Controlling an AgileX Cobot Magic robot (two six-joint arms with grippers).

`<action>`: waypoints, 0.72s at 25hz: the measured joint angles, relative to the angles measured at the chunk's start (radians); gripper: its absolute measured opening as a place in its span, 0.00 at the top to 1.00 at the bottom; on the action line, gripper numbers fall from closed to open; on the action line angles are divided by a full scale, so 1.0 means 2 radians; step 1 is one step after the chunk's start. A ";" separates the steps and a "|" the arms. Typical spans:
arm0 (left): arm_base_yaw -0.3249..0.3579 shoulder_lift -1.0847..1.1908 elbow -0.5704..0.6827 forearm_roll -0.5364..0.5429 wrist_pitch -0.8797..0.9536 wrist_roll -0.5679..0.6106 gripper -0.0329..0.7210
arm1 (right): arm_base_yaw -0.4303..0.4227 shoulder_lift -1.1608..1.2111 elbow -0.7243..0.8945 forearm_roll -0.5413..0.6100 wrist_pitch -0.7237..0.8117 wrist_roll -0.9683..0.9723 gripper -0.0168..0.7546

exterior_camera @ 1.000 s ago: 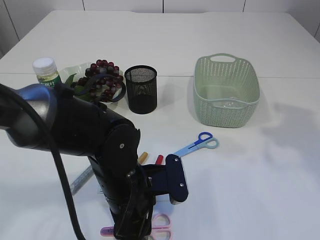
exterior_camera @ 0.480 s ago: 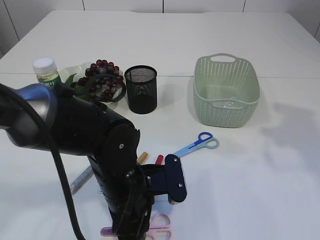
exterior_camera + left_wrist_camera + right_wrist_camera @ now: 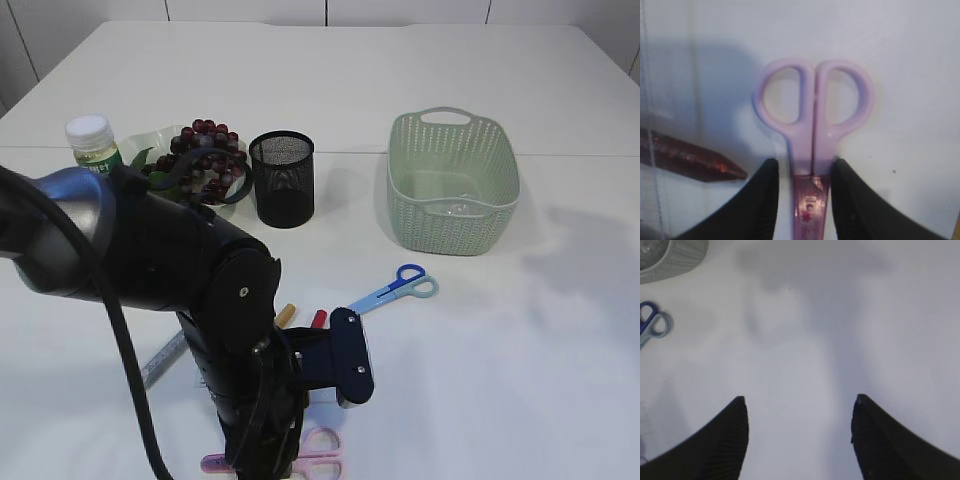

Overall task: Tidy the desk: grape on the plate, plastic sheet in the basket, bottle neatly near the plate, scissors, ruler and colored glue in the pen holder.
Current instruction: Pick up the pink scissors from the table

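My left gripper (image 3: 802,167) is down on the table with its jaws on either side of the pink scissors (image 3: 812,115), just below the handles. It is open, with a thin gap still showing at the left finger. Red glitter glue (image 3: 690,159) lies to its left. In the exterior view my left arm (image 3: 200,290) covers the pink scissors (image 3: 322,455) and part of the glue sticks (image 3: 319,319) and the clear ruler (image 3: 165,358). Blue scissors (image 3: 395,287) lie mid-table. The grapes (image 3: 205,160) rest on the plate (image 3: 150,135), with the bottle (image 3: 92,142) beside it. My right gripper (image 3: 800,402) hangs open over bare table.
A black mesh pen holder (image 3: 282,178) stands right of the plate. The green basket (image 3: 452,180) at the back right has something clear lying in it. The right wrist view catches the basket's corner (image 3: 675,257) and the blue scissors' handles (image 3: 652,322).
My left arm has shifted only slightly over the pink scissors. Nothing else on the table has moved.
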 joint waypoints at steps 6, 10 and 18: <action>0.000 0.000 0.000 0.000 -0.003 -0.001 0.66 | 0.000 0.000 0.000 0.000 0.000 0.000 0.32; 0.001 0.000 0.000 0.000 -0.004 -0.001 0.73 | 0.000 0.000 0.000 0.000 0.000 0.000 0.32; 0.002 0.000 -0.001 -0.013 -0.001 -0.001 0.76 | 0.000 0.000 0.000 0.000 0.000 0.000 0.32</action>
